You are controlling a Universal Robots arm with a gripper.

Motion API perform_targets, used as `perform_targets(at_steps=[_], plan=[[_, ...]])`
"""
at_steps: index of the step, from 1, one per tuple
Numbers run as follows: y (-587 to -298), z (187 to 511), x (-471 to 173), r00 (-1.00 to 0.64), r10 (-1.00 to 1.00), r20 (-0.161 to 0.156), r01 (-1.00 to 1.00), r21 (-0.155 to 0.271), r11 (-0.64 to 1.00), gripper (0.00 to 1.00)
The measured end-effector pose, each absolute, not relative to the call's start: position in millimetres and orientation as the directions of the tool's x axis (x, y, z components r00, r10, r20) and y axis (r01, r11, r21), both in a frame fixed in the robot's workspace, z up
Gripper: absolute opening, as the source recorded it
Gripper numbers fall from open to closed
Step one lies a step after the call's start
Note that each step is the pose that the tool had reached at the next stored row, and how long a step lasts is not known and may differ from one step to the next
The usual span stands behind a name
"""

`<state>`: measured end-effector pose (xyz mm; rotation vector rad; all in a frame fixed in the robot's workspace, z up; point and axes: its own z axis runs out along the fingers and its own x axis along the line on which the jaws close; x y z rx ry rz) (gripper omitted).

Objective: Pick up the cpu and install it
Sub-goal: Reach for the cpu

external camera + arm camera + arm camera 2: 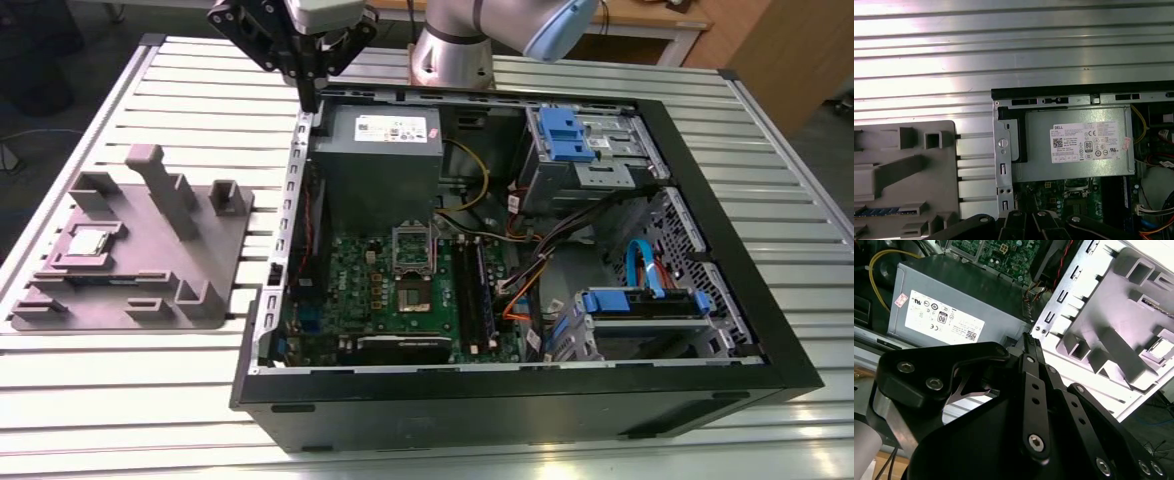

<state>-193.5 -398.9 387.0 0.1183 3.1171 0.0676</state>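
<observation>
- One black two-fingered gripper (310, 103) hangs from the single pale grey robot arm (461, 40). Its fingers are drawn together until the tips meet, and it has hold of nothing. The second wrist view shows the closed tips of the gripper (1031, 340) pointing down.
- The gripper hovers over the rear corner of the case, on the exterior view's left, just above the case's edge beside the power supply.
- One cpu (88, 243), a small flat square chip with a pale silvery top, lies in a recess of the fixture plate, well apart from the gripper.
- One grey plastic fixture plate (154, 285) with upright blocks and pockets rests on the table at the exterior view's left, just beside the case. It holds the cpu.
- One open black metal computer case (534, 400) lies on its side. It holds:
  - one grey metal power supply box (380, 165) with a white label, at the rear;
  - one green motherboard (360, 290), which carries one square metal-framed socket (411, 298);
  - two metal drive cages (587, 165), each with a blue plastic latch;
  - a bundle of loose cables (527, 265) in yellow, orange, blue and black.
- One slatted silvery aluminium table (160, 400) carries both the case and the fixture plate.
- In the first wrist view, the power supply box (1074, 145) sits inside the case's rim, with the fixture plate (929, 175) beside it on the slats.
</observation>
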Motion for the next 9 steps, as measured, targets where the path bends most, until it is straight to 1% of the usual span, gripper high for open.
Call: perform_targets(at_steps=[9], plan=[[-398.9,387.1,-193.9,-0.997,0.076,-0.02,0.075,0.044,0.996,0.1]])
